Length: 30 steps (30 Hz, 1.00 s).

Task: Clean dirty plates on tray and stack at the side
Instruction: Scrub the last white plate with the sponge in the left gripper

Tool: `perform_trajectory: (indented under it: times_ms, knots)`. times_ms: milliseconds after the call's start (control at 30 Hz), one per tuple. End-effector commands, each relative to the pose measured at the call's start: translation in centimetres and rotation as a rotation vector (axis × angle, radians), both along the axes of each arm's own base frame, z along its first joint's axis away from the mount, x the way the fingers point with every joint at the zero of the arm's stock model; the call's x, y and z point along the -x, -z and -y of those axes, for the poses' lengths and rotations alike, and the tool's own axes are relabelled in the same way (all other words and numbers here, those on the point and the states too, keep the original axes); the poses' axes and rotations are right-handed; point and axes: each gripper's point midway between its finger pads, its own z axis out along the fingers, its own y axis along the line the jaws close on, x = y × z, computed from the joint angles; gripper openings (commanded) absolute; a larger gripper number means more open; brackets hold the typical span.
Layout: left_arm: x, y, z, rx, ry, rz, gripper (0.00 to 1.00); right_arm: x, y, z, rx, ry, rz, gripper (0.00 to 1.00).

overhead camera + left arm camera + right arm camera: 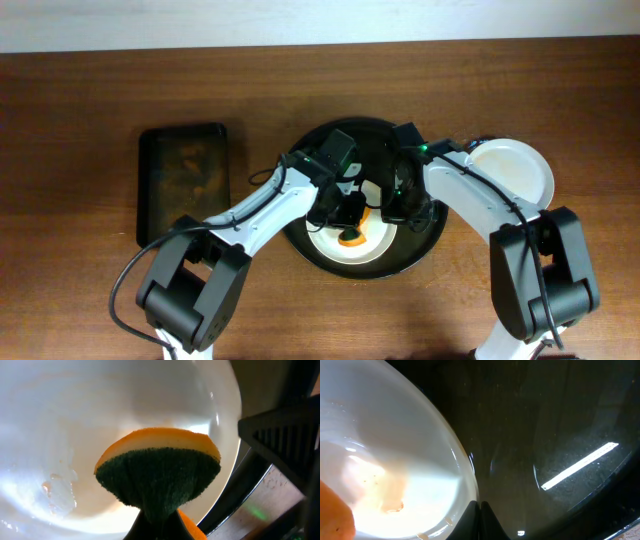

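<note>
A white dirty plate (328,246) lies on the front of the round black tray (372,135). My left gripper (348,215) is shut on an orange and green sponge (350,237) and presses it onto the plate. In the left wrist view the sponge (157,470) rests on the plate (100,410), with a faint orange smear at the left. My right gripper (398,210) is shut, its tips (480,510) at the plate's rim (385,450) on the tray floor (545,420). A plain white plate (512,170) sits on the table right of the tray. The pale blue-green plate is not in view.
A smaller rectangular dark tray (183,180) lies on the wooden table left of the round tray. Both arms crowd over the round tray's middle. Part of the right arm (285,435) shows close to the sponge in the left wrist view.
</note>
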Motion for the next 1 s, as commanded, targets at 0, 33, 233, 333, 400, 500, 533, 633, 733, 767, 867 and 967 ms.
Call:
perform_trajectory:
  times_ms: [0,33,233,333,400,500,533,633,733,767,867,967]
  knots:
    - [0.3,-0.2,1.0,0.073,-0.041,-0.024,0.00,-0.1,-0.5,0.5,0.017,0.009,0.014,0.04]
    - [0.5,0.1,1.3,0.095,-0.043,-0.033,0.00,-0.1,-0.5,0.5,0.017,0.009,0.014,0.04]
    - [2.2,1.7,4.3,0.191,0.027,-0.049,0.00,-0.1,-0.5,0.5,0.017,0.009,0.014,0.04]
    - [2.6,1.7,4.8,0.187,0.043,-0.042,0.00,-0.1,-0.5,0.5,0.017,0.009,0.014,0.04]
    - [2.8,2.1,4.9,0.184,0.047,-0.047,0.00,-0.1,-0.5,0.5,0.017,0.010,0.014,0.04]
    - [3.3,3.6,5.0,0.169,0.030,-0.095,0.00,0.0,-0.5,0.5,0.018,0.009,0.011,0.04]
    - [3.4,4.2,5.0,0.160,0.013,-0.111,0.00,0.0,-0.5,0.5,0.018,0.009,0.010,0.04]
    - [3.1,4.5,4.9,0.149,0.010,-0.099,0.00,0.0,-0.5,0.5,0.018,0.009,0.010,0.04]
    - [2.5,5.3,3.8,0.077,-0.014,-0.064,0.00,0.1,-0.5,0.5,0.019,0.009,0.009,0.04]
    - [2.2,5.7,3.1,0.036,-0.027,-0.044,0.00,0.1,-0.5,0.6,0.020,0.009,0.007,0.04]
    - [0.1,5.9,1.0,-0.007,-0.091,-0.009,0.00,0.3,-0.5,0.6,0.022,0.009,0.001,0.04]
    - [-2.3,4.5,-1.1,0.010,-0.097,0.048,0.00,0.2,-0.5,0.6,0.022,0.009,0.001,0.04]
